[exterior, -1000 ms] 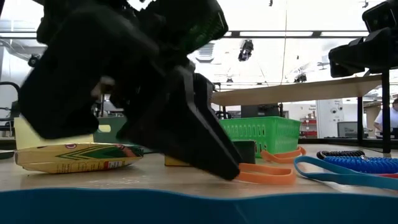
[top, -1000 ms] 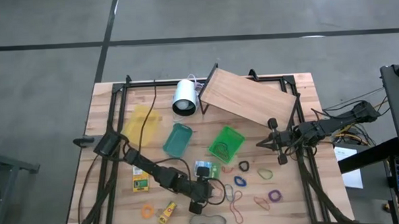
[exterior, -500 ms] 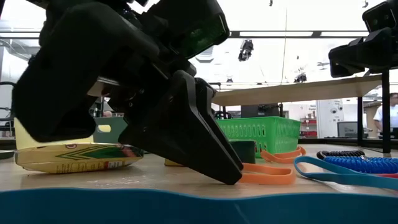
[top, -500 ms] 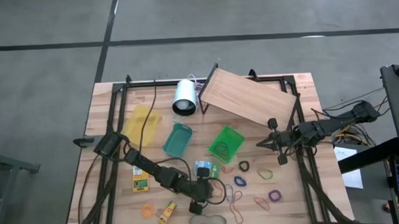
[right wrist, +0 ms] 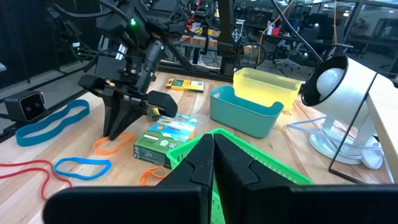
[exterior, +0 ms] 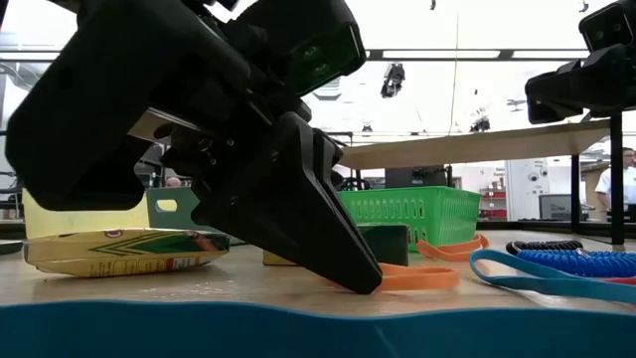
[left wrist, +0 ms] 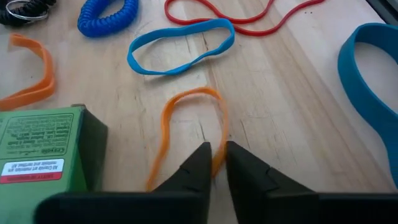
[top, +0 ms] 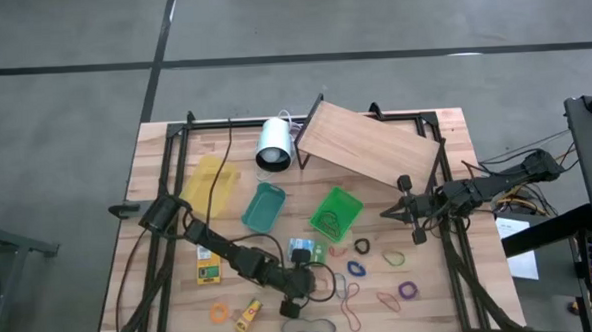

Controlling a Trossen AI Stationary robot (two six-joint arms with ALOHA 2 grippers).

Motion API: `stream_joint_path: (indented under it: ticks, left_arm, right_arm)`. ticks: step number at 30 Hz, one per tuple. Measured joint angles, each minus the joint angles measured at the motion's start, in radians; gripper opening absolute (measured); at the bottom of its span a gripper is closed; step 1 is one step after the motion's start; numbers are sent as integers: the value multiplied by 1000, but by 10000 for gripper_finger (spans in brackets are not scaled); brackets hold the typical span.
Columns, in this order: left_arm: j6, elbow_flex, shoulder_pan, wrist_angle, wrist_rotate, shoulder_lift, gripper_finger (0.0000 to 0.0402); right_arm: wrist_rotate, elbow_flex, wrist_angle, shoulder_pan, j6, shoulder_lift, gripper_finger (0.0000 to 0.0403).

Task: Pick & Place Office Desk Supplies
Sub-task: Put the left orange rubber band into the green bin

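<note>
My left tool is down on the tabletop just beside the green packet, fingers nearly together, pinching one side of the orange band; band not lifted. Right tool shut, empty, waiting in the air to the right of the green basket. Most supplies seem unsorted, scattered near that packet. The wrist and low views show the pinch; overhead, my arm hides it.

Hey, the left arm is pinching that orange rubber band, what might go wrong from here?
1. The left pincer has only one thin strand of the orange rubber band between its tips; it may slip free on lifting.
2. The green box sits right beside the loop and might get nudged or dragged.
</note>
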State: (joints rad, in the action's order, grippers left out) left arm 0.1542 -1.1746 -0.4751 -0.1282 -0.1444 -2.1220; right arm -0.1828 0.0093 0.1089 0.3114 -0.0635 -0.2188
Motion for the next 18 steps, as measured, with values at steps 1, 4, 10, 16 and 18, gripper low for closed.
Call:
stream_joint_path:
  ticks: [1,4,10,16,18]
  left_arm:
    - [-2,1,0,-4,0,0,29]
    - [-15,-4,0,-3,-1,-1,6]
    - [-23,-4,0,-6,-1,8,5]
    - [-27,-3,0,-25,-18,40,4]
    - [-27,-3,0,-33,-20,54,4]
  right_arm:
    - [0,0,0,0,0,0,8]
    - [0,0,0,0,0,0,8]
    - [0,0,0,0,0,0,8]
    - [0,0,0,0,0,0,8]
    - [0,0,0,0,0,0,8]
